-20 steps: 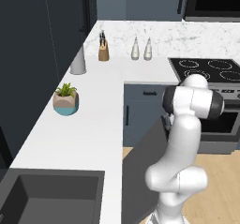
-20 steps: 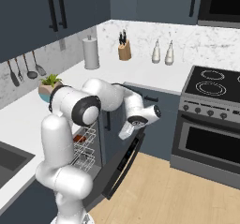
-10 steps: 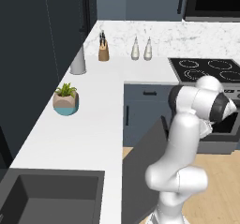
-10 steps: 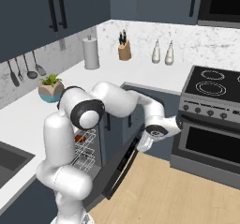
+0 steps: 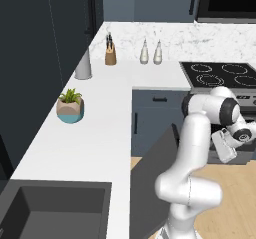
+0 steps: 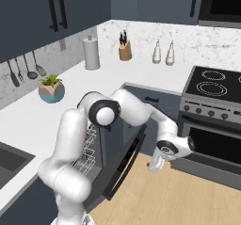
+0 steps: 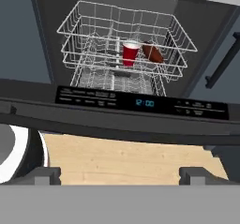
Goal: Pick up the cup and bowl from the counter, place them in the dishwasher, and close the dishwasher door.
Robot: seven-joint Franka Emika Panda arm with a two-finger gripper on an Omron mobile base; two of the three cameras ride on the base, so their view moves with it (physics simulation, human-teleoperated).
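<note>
Over the last second the white arm has been swinging its gripper (image 6: pixel 155 164) out from beside the dishwasher opening and down toward the oven side, so it is now hanging low over the wooden floor, beyond the top edge of the half-open, flat dark blue-grey dishwasher door (image 6: pixel 123 160). The jaws are standing wide apart and holding nothing. In the hand view, the small bright red cup (image 7: pixel 131 53) is standing upright in the white wire rack (image 7: pixel 93 31) of the dishwasher, with the shallow dark reddish-brown bowl (image 7: pixel 152 52) tilted just beside it. Both items appear loaded, so the closing step is judged to be under way. Next, the gripper likely needs to get under or behind the door's outer face and push it up shut.
</note>
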